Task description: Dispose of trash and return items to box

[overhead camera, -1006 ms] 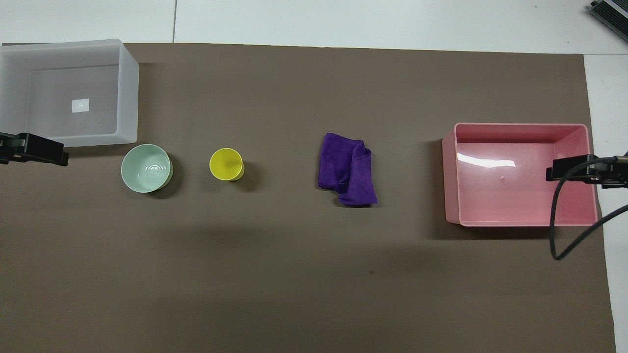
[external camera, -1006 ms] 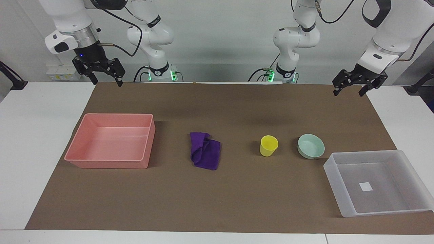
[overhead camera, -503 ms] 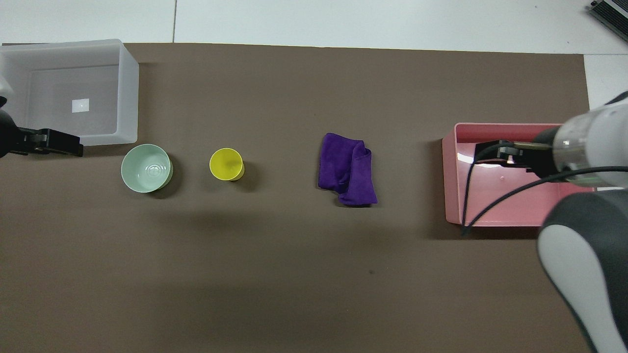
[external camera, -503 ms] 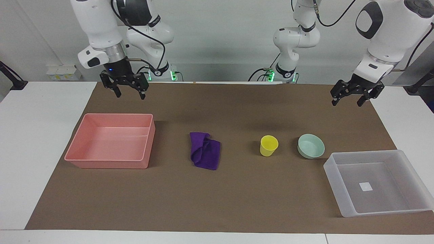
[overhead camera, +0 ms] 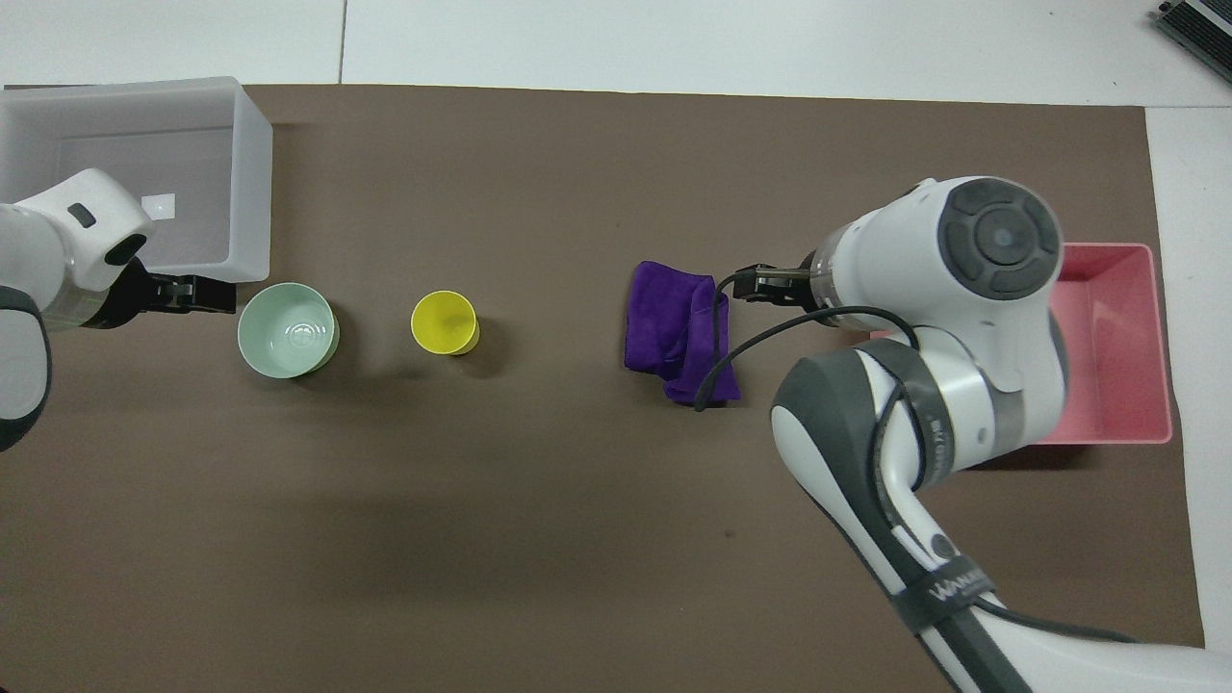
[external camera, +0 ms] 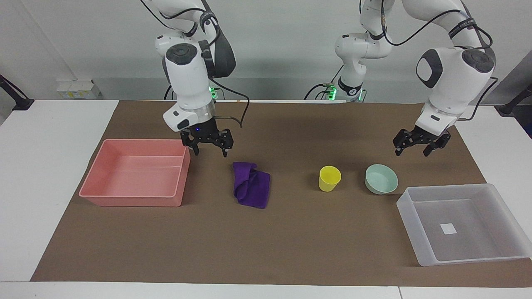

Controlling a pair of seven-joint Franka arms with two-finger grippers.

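The trash, a crumpled purple cloth [external camera: 251, 190] [overhead camera: 679, 330], lies on the brown mat mid-table. My right gripper [external camera: 210, 153] [overhead camera: 760, 284] hangs open and empty over the mat, between the cloth and the pink tray's corner, not touching either. The yellow cup [external camera: 329, 178] [overhead camera: 444, 322] and the mint-green bowl [external camera: 381, 179] [overhead camera: 287, 329] stand upright side by side, toward the left arm's end. Above the mat beside the bowl, my left gripper [external camera: 411, 153] [overhead camera: 207, 292] is open and holds nothing. The translucent box [external camera: 478, 256] [overhead camera: 252, 183] sits beside the bowl, farther from the robots.
A pink tray [external camera: 133, 201] [overhead camera: 1116, 346] with nothing in it stands at the right arm's end of the mat; the right arm covers part of it in the overhead view. White table [external camera: 45, 174] borders the brown mat.
Both arms have swung inward and lowered. The right gripper came from above the pink tray to beside the cloth; the left gripper came down toward the bowl. Both stayed open.
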